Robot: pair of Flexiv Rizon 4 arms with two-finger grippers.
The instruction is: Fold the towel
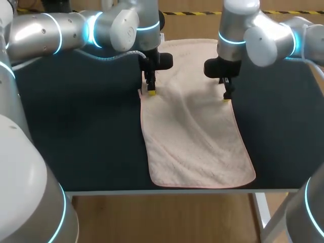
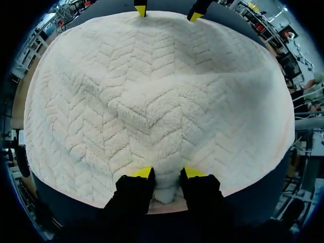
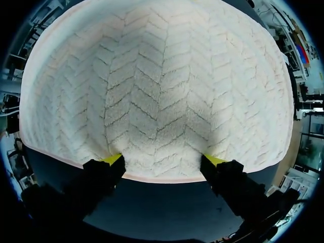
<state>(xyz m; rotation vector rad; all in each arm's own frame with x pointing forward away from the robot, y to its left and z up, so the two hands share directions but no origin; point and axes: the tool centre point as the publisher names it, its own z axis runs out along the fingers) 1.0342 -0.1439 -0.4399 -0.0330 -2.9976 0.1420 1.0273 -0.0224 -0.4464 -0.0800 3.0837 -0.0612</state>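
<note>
On a dark desk (image 1: pixel 76 126), a cream towel (image 1: pixel 197 136) with a herringbone weave lies lengthwise down the middle. Its far end reaches toward the back of the desk, and its near end stops just short of the front edge. The left arm (image 1: pixel 66 30) comes in from the left to the towel's left long edge, in the far half. The right arm (image 1: pixel 263 38) comes in from the right to the opposite long edge, roughly level with it.

Seen from their own wrist, the left fingers (image 2: pixel 143 173) are part open, closing on a small tuft of the towel's border. The cloth is bunched between the two yellow tips and touches both. A soft ridge rises in the pile ahead of those fingers. In the head view, shallow creases run diagonally from the left edge toward the near right corner.

The right fingers (image 3: pixel 112 159) are released and spread wide apart. Both yellow tips rest on the towel just inside its border, with flat cloth between them and dark desk showing beneath. In the left wrist view, the right arm's two yellow tips show across the cloth at the towel's far edge. The towel lies unfolded, a single layer on the desk.
</note>
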